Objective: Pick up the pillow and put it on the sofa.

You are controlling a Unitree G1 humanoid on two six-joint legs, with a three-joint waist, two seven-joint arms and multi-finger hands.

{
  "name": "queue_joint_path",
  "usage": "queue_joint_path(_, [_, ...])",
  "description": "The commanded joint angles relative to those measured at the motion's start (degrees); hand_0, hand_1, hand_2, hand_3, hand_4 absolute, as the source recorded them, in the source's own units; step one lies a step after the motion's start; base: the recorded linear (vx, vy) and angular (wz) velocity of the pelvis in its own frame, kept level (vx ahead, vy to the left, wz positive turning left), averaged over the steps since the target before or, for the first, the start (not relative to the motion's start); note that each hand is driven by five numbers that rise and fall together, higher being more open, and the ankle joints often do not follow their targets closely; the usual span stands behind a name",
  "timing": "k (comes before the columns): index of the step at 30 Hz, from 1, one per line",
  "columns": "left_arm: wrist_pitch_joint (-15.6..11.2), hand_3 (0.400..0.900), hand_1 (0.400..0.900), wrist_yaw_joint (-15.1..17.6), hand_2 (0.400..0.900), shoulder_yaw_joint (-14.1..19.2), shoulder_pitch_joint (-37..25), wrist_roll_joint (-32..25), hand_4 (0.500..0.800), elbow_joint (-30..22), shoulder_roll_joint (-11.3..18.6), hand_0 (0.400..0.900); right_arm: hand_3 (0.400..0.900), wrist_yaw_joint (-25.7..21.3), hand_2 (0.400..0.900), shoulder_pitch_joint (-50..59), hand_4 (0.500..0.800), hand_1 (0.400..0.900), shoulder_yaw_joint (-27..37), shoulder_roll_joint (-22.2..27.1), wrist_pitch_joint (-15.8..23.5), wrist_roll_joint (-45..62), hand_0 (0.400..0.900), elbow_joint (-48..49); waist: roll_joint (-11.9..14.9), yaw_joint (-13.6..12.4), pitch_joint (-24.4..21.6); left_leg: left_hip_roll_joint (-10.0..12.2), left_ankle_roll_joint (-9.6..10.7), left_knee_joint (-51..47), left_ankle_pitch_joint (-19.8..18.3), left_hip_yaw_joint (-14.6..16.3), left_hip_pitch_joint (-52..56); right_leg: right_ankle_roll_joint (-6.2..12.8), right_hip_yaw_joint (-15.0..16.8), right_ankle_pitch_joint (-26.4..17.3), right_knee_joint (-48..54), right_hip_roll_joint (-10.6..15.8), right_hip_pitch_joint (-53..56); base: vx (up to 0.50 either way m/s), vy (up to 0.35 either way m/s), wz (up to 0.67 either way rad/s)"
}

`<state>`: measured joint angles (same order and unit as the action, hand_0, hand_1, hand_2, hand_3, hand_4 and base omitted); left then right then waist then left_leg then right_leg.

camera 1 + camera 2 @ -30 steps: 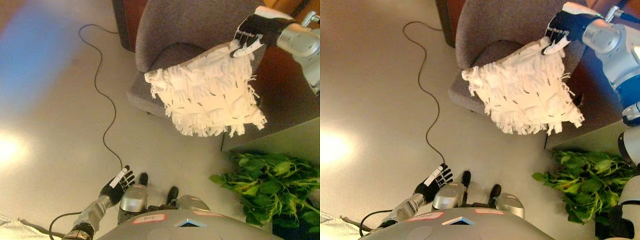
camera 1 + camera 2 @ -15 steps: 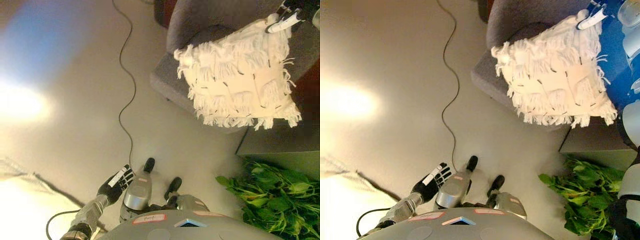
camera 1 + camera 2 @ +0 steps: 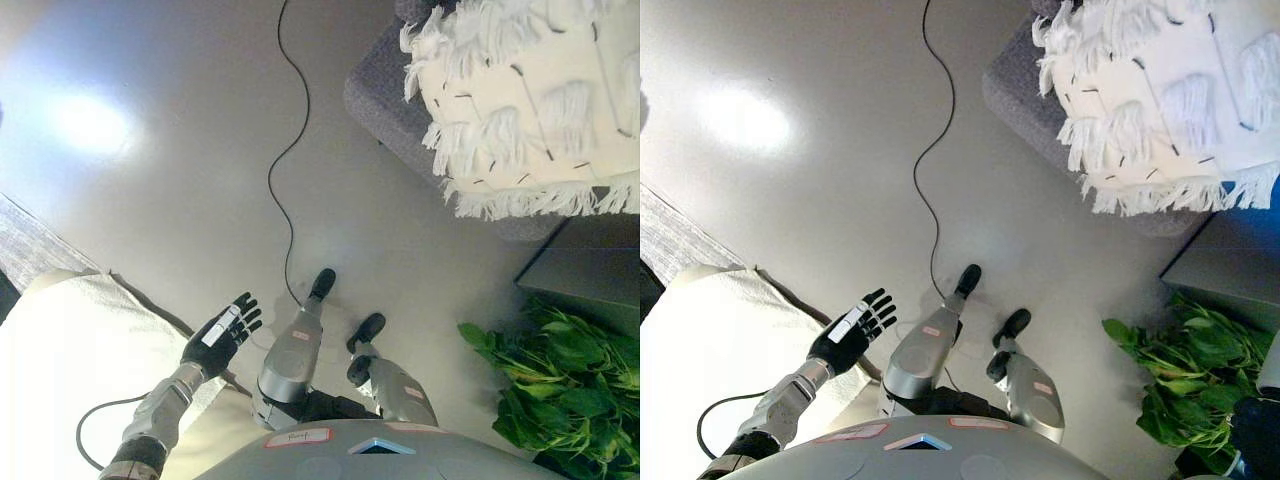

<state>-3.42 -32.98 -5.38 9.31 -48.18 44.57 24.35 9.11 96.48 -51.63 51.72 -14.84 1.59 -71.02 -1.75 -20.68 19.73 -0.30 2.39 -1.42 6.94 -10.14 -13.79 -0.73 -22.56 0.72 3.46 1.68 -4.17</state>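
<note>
Filling most of both views was the pale floor (image 3: 180, 180), and at the lower left lay a broad cream cushioned surface (image 3: 60, 360), which I took for the sofa named in the task, though only its corner showed. At the upper right sat a grey armchair (image 3: 385, 100), its seat edge jutting into view. Over that seat edge spread the pillow (image 3: 530, 100), white and fringed, its top cut off by the frame; whether it hung in the air or rested on the seat could not be told, since nothing showed what held it. The right hand appeared in neither view, so its grip was unknown. Below the chair, at the lower right, stood a leafy green plant (image 3: 560, 390) beside a dark panel. A thin black cord (image 3: 290, 150) snaked across the floor from the top. Smallest, the left hand (image 3: 222, 335) hovered over the sofa's edge with fingers spread and relaxed, grasping nothing, probably held out for balance or ready to receive the pillow on that side
</note>
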Motion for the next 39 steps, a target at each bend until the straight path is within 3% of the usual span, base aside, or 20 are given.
queue_joint_path(1, [-1.1, 0.9, 0.9, -2.6, 0.9, -1.8, 3.9, -2.8, 0.8, -2.8, 4.0, 0.9, 0.9, -2.1, 0.9, 10.3, 0.8, 0.9, -9.5, 5.6, 0.1, -2.9, 0.9, 0.2, 1.5, -0.8, -1.1, -1.0, 2.7, -2.2, -1.5, 1.4, 0.6, 2.86, 0.4, -1.0, -0.9, 1.4, -1.6, 0.0, 0.0, 0.0])
queue_joint_path(5, [-1.0, 0.9, 0.9, -3.9, 0.9, -1.9, 4.1, -2.5, 0.8, -2.8, 4.4, 0.9, 0.9, -1.4, 0.9, 11.1, 0.8, 0.9, -10.1, 6.0, -0.7, -4.1, 0.9, -0.7, 1.9, -0.8, -1.5, -1.0, 2.6, -2.2, -1.8, 1.5, 1.3, 2.93, 0.6, -0.9, -0.8, 1.3, -1.1, 0.0, 0.0, 0.0])
queue_joint_path(15, [-0.5, 0.9, 0.9, -3.5, 0.9, -2.7, 4.7, -0.5, 0.8, -0.4, 3.9, 0.9, 0.9, -0.6, 0.9, 12.1, 0.8, 0.9, -11.4, 7.2, -2.4, -4.7, 0.9, -3.3, 3.6, 0.0, -4.4, -0.4, 2.5, -2.4, -3.1, 3.0, 4.0, 3.53, 1.7, -0.7, 0.0, 1.2, 1.5, 0.05, -0.01, -0.06])
queue_joint_path(22, [0.2, 0.9, 0.9, -2.8, 0.9, -2.9, 4.9, 1.7, 0.8, 2.2, 2.8, 0.9, 0.9, 2.0, 0.9, 11.5, 0.8, 0.9, -11.8, 9.1, -0.8, -4.4, 0.9, -3.7, 5.1, 1.6, -8.3, -0.2, 2.1, -2.8, -4.1, 4.1, 7.1, 3.99, 3.0, -0.3, 0.8, 1.2, 4.2, 0.08, 0.015, -0.11])
queue_joint_path(26, [-0.2, 0.9, 0.9, -3.1, 0.9, -3.1, 4.2, 4.0, 0.8, 6.5, 1.5, 0.9, 0.9, 4.8, 0.9, 9.2, 0.8, 0.9, -10.7, 10.5, 1.7, -2.4, 0.9, -3.5, 6.0, 3.4, -11.6, -0.3, 1.8, -3.2, -4.6, 4.8, 8.9, 4.31, 3.5, -0.1, 1.0, 1.4, 5.4, 0.07, 0.027, -0.12])
queue_joint_path(32, [-0.8, 0.9, 0.9, -2.5, 0.9, -3.5, 1.1, 8.7, 0.8, 14.0, 0.1, 0.9, 0.9, 9.2, 0.9, 1.6, 0.8, 0.9, -4.2, 11.4, 2.1, 2.5, 0.9, -2.2, 6.6, 6.3, -16.1, -0.1, 1.1, -3.6, -6.0, 7.3, 12.7, 4.64, 4.7, 0.3, 1.0, 1.6, 7.7, 0.06, 0.028, -0.2])
queue_joint_path(37, [-0.2, 0.9, 0.9, -1.7, 0.9, -5.0, -2.3, 11.1, 0.8, 17.3, -1.2, 0.9, 0.9, 8.4, 0.9, -11.2, 0.8, 0.9, 8.5, 10.8, 1.5, 9.0, 0.9, 0.7, 5.8, 9.5, -17.9, -0.1, 0.6, -3.6, -7.2, 9.8, 15.3, 4.84, 6.2, 0.6, 0.7, 1.6, 9.2, -0.03, 0.035, -0.26])
queue_joint_path(39, [-0.3, 0.9, 0.9, -1.1, 0.9, -5.8, -3.8, 11.5, 0.8, 17.9, -1.7, 0.9, 0.9, 7.3, 0.9, -17.8, 0.8, 0.9, 14.2, 10.1, 3.2, 10.0, 0.9, 2.5, 5.5, 10.8, -18.1, -0.1, 0.4, -3.6, -7.7, 10.4, 16.1, 4.9, 7.2, 0.6, 0.5, 1.5, 9.5, -0.05, 0.028, -0.23])
